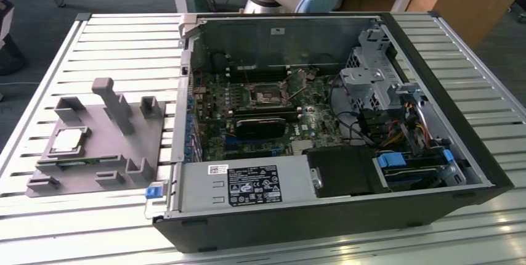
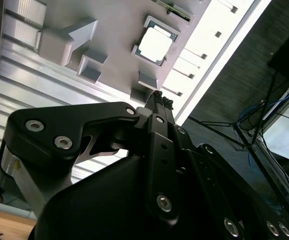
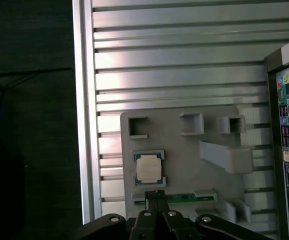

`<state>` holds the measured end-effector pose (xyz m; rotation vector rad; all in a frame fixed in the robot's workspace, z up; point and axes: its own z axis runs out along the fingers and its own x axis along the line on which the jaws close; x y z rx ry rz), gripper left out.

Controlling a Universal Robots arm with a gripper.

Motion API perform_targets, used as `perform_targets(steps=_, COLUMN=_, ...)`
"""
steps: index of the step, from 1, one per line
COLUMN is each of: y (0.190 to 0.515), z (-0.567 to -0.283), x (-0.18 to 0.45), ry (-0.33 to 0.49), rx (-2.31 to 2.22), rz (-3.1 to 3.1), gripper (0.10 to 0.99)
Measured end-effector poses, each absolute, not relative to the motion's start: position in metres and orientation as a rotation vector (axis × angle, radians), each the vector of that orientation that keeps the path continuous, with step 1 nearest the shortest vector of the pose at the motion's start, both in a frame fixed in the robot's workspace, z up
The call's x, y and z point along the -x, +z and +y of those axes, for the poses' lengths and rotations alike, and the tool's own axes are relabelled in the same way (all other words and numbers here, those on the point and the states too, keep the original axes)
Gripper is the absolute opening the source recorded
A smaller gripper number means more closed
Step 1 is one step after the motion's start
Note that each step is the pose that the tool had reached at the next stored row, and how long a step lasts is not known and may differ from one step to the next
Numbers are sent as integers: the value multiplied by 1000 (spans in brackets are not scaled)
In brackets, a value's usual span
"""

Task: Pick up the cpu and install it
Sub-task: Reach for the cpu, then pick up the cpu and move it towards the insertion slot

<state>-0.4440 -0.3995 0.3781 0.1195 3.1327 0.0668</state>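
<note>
My gripper [image 3: 157, 192] hangs clenched and empty over the grey fixture [image 3: 184, 155]. The cpu [image 3: 148, 168] lies flat in its pocket, just beyond my fingertips, untouched.

Slatted metal table [image 1: 477, 49] — bearing a grey fixture [image 1: 107, 142] and open computer case [image 1: 329, 228].

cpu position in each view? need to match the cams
Exterior view: cpu lies in the grey fixture, to the exterior view's left of the computer case.
Second wrist view: cpu in the fixture's recess, beyond the gripper.
First wrist view: cpu in the same recess, just beyond the gripper.
Shared landmark: the fixture's slanted post.
</note>
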Motion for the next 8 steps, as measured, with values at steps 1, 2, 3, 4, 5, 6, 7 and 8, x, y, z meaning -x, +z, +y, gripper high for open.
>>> perform_targets(steps=1, y=378, z=-400, x=445, ry=67, rx=-119, rz=3133, gripper=106)
perform_targets(steps=2, y=378, z=-400, x=445, ry=67, rx=-119, rz=3133, gripper=106)
perform_targets(steps=3, y=378, z=-400, x=446, ry=67, rx=-119, rz=3133, gripper=106)
perform_targets(steps=4, y=378, z=-400, x=446, ry=67, rx=-119, rz=3133, gripper=106)
perform_targets(steps=5, y=378, z=-400, x=446, ry=67, rx=-119, rz=3133, gripper=106)
perform_targets(steps=6, y=377, z=-400, x=446, ry=67, rx=-119, rz=3133, gripper=106)
perform_targets(steps=7, y=377, z=-400, x=446, ry=67, rx=-119, rz=3133, gripper=106)
perform_targets(steps=8, y=377, z=-400, x=446, ry=67, rx=-119, rz=3133, gripper=106)
